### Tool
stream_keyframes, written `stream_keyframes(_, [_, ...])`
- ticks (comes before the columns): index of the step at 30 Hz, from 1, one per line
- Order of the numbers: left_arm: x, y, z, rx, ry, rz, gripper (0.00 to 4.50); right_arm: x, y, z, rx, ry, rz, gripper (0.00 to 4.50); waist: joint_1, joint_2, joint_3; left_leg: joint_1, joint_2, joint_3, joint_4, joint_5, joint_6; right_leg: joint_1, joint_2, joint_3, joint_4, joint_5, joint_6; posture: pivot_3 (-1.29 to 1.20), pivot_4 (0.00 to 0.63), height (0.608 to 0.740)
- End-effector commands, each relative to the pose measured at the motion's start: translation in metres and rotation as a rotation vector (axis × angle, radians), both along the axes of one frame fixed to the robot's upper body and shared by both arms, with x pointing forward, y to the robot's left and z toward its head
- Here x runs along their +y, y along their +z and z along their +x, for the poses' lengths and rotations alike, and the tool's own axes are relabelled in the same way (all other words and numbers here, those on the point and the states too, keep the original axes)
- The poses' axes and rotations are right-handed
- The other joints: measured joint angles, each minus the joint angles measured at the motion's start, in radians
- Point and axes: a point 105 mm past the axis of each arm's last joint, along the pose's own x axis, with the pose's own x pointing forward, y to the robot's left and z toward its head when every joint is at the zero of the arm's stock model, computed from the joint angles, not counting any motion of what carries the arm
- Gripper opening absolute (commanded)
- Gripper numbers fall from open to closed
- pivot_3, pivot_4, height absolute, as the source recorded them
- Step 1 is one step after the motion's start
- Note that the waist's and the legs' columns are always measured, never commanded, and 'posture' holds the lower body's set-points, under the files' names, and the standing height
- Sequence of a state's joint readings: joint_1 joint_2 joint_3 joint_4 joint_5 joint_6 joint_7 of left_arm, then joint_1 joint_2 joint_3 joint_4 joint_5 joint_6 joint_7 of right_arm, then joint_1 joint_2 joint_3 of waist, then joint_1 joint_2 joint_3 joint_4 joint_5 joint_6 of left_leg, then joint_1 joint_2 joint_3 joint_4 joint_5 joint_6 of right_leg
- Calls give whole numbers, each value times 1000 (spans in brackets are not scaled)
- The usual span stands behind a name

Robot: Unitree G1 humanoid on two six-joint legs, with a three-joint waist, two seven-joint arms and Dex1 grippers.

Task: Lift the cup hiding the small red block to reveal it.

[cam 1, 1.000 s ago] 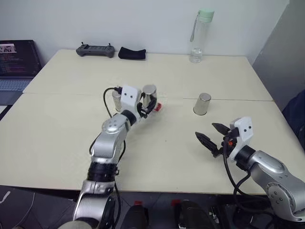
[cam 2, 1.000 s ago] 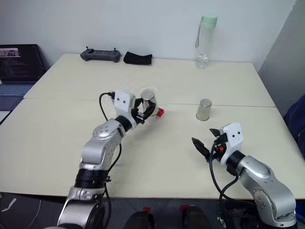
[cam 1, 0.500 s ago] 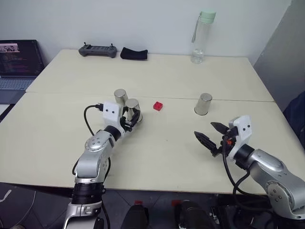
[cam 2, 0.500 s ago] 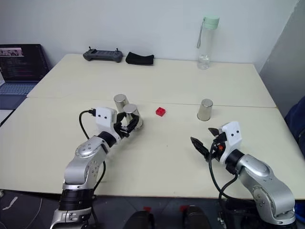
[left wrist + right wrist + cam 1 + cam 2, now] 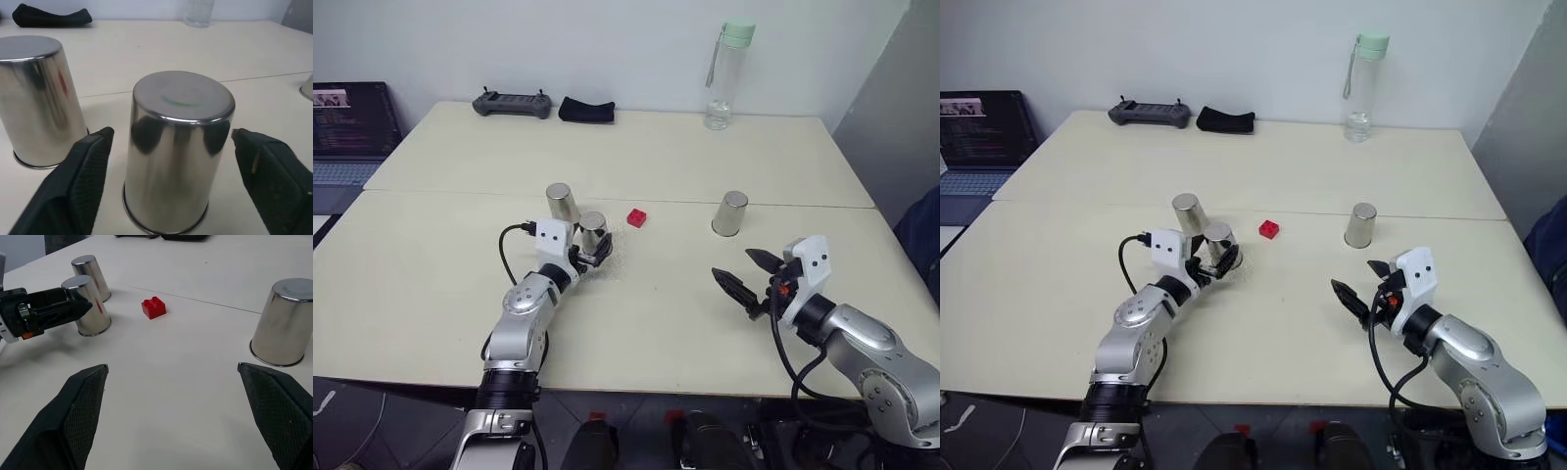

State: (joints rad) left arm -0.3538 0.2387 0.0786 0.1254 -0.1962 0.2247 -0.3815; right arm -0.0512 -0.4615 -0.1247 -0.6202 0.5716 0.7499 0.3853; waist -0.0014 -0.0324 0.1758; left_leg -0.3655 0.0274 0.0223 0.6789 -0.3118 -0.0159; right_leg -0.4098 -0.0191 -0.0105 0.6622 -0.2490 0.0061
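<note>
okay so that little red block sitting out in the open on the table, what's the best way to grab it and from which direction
Probably pinch the red block across two opposite flat side walls, coming down from above. It sits low and flat on the table with studs on top, so a level approach leaves little to catch. It stands apart from the nearest steel cup, so open fingers should have room on either side.

1. Table [image 5: 440, 284]: two pale cream tops pushed together, seam running across the middle.
2. Water bottle [image 5: 720, 76]: clear, pale green cap with a strap, upright near the far edge toward the right; a little water at the bottom.
3. Controller [image 5: 511, 103]: dark grey handheld with two sticks, flat at the far edge on the left.
4. Black pouch [image 5: 585, 110]: soft, lying just beside the controller.
5. Laptop [image 5: 347, 132]: open, screen lit, off the table's left side.
</note>
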Motion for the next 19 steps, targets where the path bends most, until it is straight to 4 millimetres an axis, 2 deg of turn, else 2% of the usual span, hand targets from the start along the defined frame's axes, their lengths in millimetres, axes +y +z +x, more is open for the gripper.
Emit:
stream_keyframes(1, [4,16,-4,-52,5,28,4479,3,9,-4,-44,5,6,4500,0,0,0,0,0,0,0,0,0,0,0,0,0,0,0,0,150,740])
stream_keyframes(5, [13,21,-24,-41,-26,99,4479,4,7,-8,-34,3,9,4500,-3,0,0,0,1,0,0,0,0,0,-1,1,0,0,0,0,150,740])
stream_keyframes(9, [27,32,-57,-10,-56,125,4479,0,4,-11,-26,-26,8,4500,-5,0,0,0,2,0,-1,0,0,-1,-1,1,0,0,0,0,150,740])
stream_keyframes(14, [33,43,-93,53,-83,133,4479,-5,2,-16,-13,-46,0,4500,-1,0,0,0,2,0,-1,0,0,-1,-2,1,0,-3,4,0,150,740])
stream_keyframes(19, [51,48,-108,94,-55,145,4479,-9,2,-17,-11,-50,-12,4500,1,0,0,1,2,0,0,0,0,0,-2,1,0,-3,5,0,150,740])
